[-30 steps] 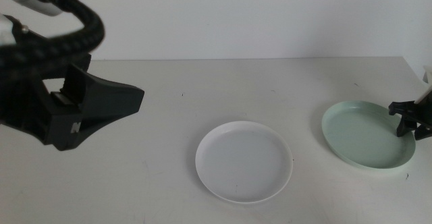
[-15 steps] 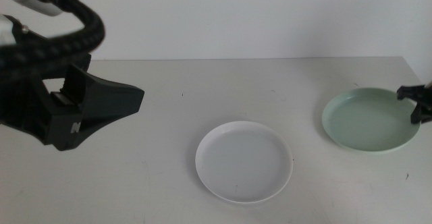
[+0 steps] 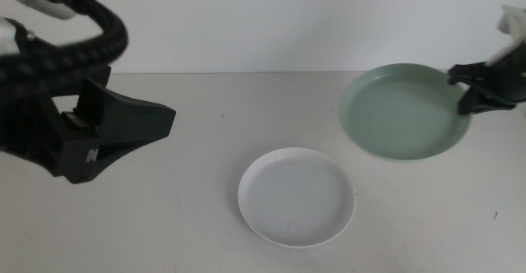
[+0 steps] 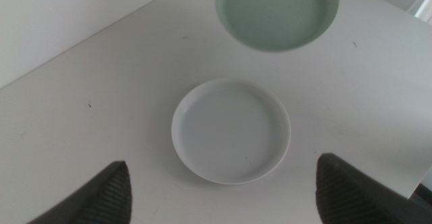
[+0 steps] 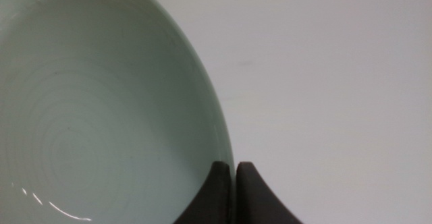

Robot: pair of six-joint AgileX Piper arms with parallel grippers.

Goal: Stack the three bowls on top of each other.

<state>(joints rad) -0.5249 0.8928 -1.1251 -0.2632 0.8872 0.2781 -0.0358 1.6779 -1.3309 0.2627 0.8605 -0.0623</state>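
A: Item one, the mint green bowl (image 3: 405, 113). Location?

B: Off the worktop (image 3: 205, 117), held in the air on the right side, tilted so its inside faces the middle camera. Its lower edge sits above and to the right of the white bowl (image 3: 297, 196), apart from it. The left wrist view shows the same dish (image 4: 277, 11) beyond the white one (image 4: 231, 130).

A: Holder?

B: Right gripper (image 3: 472, 88). It has the rim on the dish's right side pinched between its two dark jaws. In the right wrist view the jaws are drawn together to a thin slit (image 5: 235, 183), with the green rim (image 5: 101, 109) running into that slit.

A: Item two, the white bowl. Condition?

B: Flat on the worktop, right way up, near the centre front. Nothing touches it and nothing lies in it.

A: Item three, the pale grey bowl?

B: Not visible in any view; no entry.

A: Left gripper?

B: Raised at the left of the middle view (image 3: 123, 125), well apart from both dishes. From its own wrist camera the two jaw tips stand far apart (image 4: 223, 190), with the white bowl seen between them below. Jaws spread wide, holding nothing.

A: Surface?

B: Worktop plain white, with a pale wall behind.
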